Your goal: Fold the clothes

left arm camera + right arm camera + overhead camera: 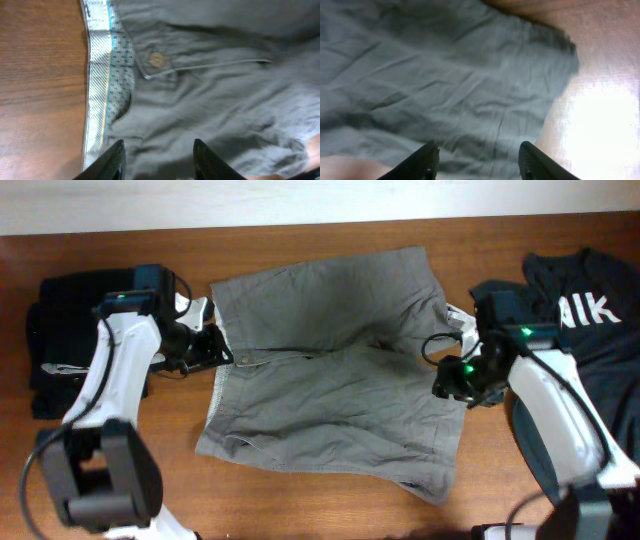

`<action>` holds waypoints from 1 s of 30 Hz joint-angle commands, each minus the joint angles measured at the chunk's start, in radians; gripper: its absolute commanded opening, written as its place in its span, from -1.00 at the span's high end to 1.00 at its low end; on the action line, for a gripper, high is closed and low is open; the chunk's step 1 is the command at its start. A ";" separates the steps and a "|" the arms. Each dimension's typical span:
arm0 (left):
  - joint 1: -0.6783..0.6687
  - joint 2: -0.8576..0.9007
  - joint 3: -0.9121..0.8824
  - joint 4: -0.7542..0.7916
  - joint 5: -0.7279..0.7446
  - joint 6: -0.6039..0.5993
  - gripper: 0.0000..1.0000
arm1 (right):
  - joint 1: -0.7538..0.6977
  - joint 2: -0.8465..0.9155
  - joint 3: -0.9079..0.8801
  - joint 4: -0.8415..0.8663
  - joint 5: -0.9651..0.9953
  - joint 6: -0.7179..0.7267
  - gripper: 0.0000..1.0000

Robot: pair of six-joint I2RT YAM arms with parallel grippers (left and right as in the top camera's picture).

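A pair of grey-khaki shorts (pixel 330 380) lies spread flat at the centre of a wooden table (pixel 300 510). Its long axis runs from 9 o'clock to 3 o'clock in the overhead view. The waistband (pixel 222 370) points toward 9 o'clock and the two wide legs open toward 3 o'clock, the lower leg slanting toward 4.

The left gripper (pixel 215 350) sits at the waistband with its fingers (pixel 116 159) spread over the cloth. It is just left of the waistband button (pixel 156 59) and beside the turned-out white-and-teal lining (pixel 107 75). The right gripper (pixel 447 385) hangs at the leg hems, its fingers (pixel 529 160) likewise parted above the fabric's edge. Neither wrist view settles whether the fingertips touch the cloth.

A stack of black clothing (pixel 60 340) rests at 9 o'clock, and a dark T-shirt (pixel 590 310) with white lettering lies at 3 o'clock.
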 commanded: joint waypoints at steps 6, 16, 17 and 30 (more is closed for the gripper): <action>0.004 0.192 -0.002 0.032 0.115 0.066 0.04 | -0.005 0.079 0.012 0.065 0.045 -0.013 -0.15; 0.004 0.272 -0.002 0.068 0.190 0.067 0.35 | -0.005 0.079 0.012 0.097 0.103 -0.013 -0.16; 0.004 0.272 -0.002 0.065 0.190 0.067 0.69 | -0.005 0.079 0.012 0.100 0.103 -0.013 -0.15; 0.061 0.221 0.056 0.005 -0.006 0.028 1.00 | -0.005 0.079 0.024 0.122 0.102 -0.032 0.28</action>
